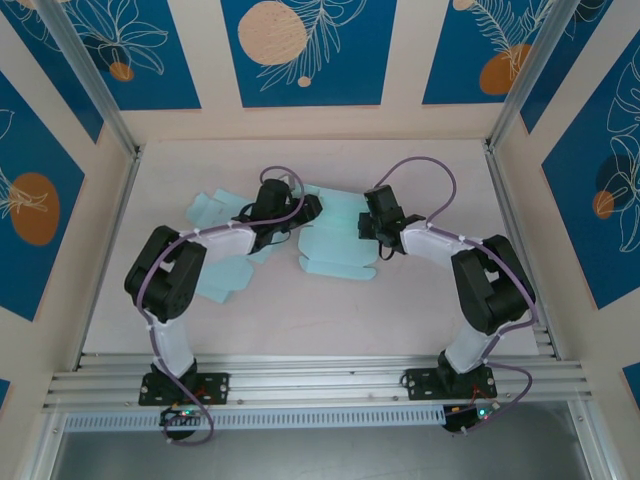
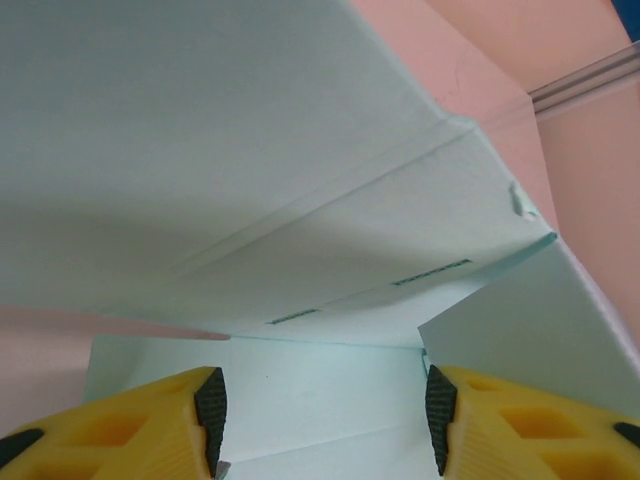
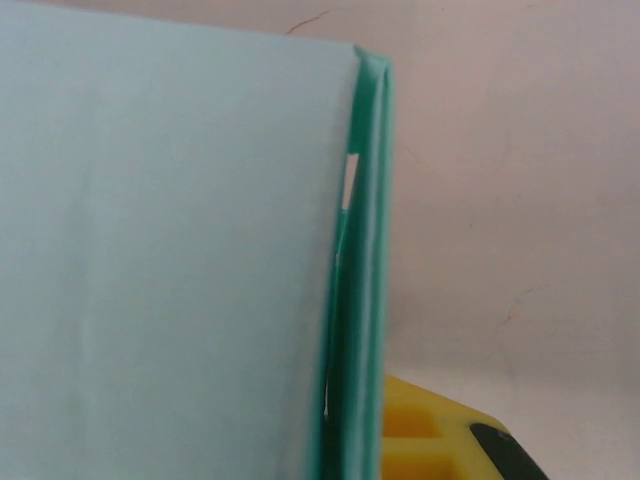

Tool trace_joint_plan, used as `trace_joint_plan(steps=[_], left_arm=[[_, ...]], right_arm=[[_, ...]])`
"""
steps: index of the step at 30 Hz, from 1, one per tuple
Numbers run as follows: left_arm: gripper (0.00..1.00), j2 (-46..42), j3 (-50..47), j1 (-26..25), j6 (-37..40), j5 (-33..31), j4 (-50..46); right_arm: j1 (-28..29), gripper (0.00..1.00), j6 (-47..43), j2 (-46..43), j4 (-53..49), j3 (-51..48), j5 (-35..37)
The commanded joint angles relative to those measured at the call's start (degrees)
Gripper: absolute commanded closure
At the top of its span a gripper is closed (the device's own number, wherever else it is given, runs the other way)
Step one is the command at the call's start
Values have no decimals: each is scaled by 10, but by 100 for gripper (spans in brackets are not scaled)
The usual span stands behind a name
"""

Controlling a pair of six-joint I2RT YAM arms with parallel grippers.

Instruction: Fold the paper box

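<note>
Blue-patterned walls (image 1: 300, 50) enclose pale table (image 1: 400, 320) bearing paper box (image 1: 335, 250).

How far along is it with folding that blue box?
Roughly midway, at a guess. Done: one wall of the paper box stands up, its edge doubled over. In hand: the right gripper pinches that wall while the left gripper, jaws open, straddles a panel near the slots. Left: the rest, which looks loose and unclosed.

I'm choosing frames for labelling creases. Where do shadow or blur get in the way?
Top external: sharp and evenly lit, soft shadows beside the paper box. Left wrist: creases and slots readable, a broad shadow across the panel above the left hand's fingers. Right wrist: paper very close, its folded edge blurred.
</note>
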Motion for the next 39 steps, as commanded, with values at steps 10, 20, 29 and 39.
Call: trace_joint_plan(steps=[10, 20, 29, 39], left_arm=[[47, -122, -101, 11, 31, -71, -44], [23, -129, -143, 15, 62, -35, 8], [23, -49, -100, 15, 65, 1, 40], [31, -21, -65, 7, 74, 1, 52]], right_arm=[[9, 87, 8, 7, 4, 19, -3], [12, 87, 7, 0, 8, 13, -3], [19, 87, 4, -5, 9, 11, -1], [23, 87, 1, -3, 7, 11, 8]])
